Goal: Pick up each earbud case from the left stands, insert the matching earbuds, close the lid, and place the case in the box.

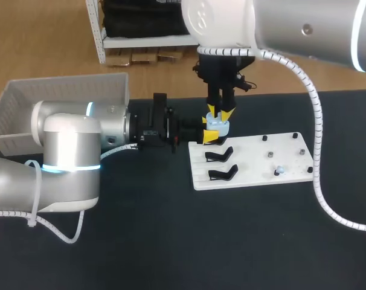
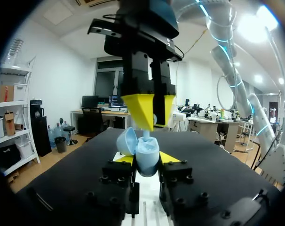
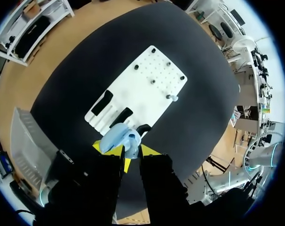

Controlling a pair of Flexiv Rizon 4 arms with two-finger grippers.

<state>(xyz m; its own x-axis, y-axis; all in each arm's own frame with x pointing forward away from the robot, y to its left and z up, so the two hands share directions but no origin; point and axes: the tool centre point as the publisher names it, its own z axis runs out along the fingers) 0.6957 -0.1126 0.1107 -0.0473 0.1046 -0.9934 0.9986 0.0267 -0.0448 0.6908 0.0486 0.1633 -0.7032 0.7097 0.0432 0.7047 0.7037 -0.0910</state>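
A light blue earbud case [image 1: 217,127] with its lid open is held just above the white board's [image 1: 255,162] far-left corner. My left gripper [image 1: 210,136] comes in from the side and is shut on it. In the left wrist view the case [image 2: 147,156] sits between that gripper's [image 2: 148,160] yellow tips, lid [image 2: 127,140] tilted back. My right gripper [image 1: 219,113] hangs straight above, shut on a pale blue earbud [image 2: 146,134] whose lower end is in the case. In the right wrist view the case [image 3: 115,136] lies just ahead of that gripper [image 3: 131,153].
Three empty black stands [image 1: 219,154] [image 1: 223,174] are on the board's left part. Another pale earbud [image 1: 280,171] stands near its right edge among small dark pegs [image 1: 270,154]. A white mesh basket [image 1: 62,96] sits at the far left of the black table.
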